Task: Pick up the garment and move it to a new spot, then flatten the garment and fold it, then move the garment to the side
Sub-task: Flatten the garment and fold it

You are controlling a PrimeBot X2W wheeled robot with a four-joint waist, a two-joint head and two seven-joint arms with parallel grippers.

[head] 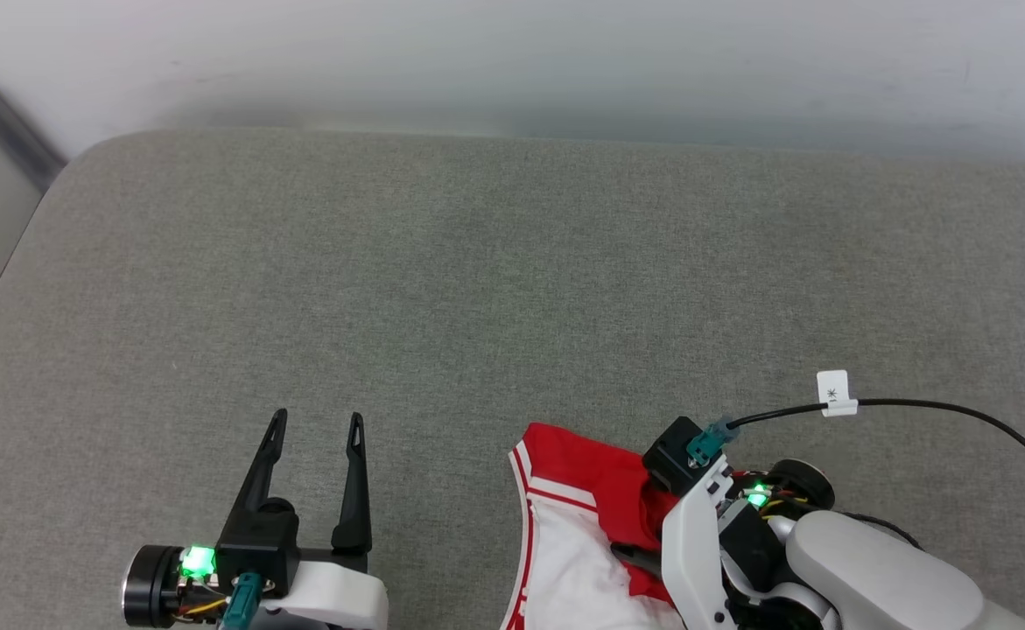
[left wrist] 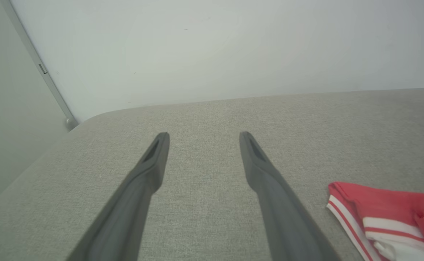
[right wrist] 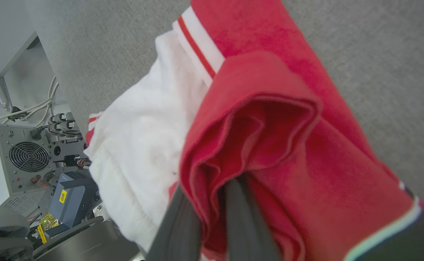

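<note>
The garment [head: 578, 516] sits bunched at the near edge of the grey padded surface [head: 477, 289], a little right of the middle. One white part and its striped trim are turned toward the left. It is gathered and not spread because the right end effector [right wrist: 212, 195] is closed on a thick fold of the red cloth. In the right wrist view its two dark fingers go up into this fold and the fabric wraps around them, so we think several layers are pinched together. Some of the white cloth seems to hang past the near edge, above the equipment box [right wrist: 27, 156] below. The bundle is not lifted and still rests on the surface. We judge the right end effector is just starting to open on the fold, and the large bare area far and left is empty. The left end effector [head: 318, 420] is wide open and holds nothing. It stays to the left of the garment, apart from it, with fingers pointing to the far wall [head: 512, 61]. Probably it waits there to take a second corner for the flattening. The black cable [head: 958, 407] from the right wrist runs off to the right, away from the cloth.
</note>
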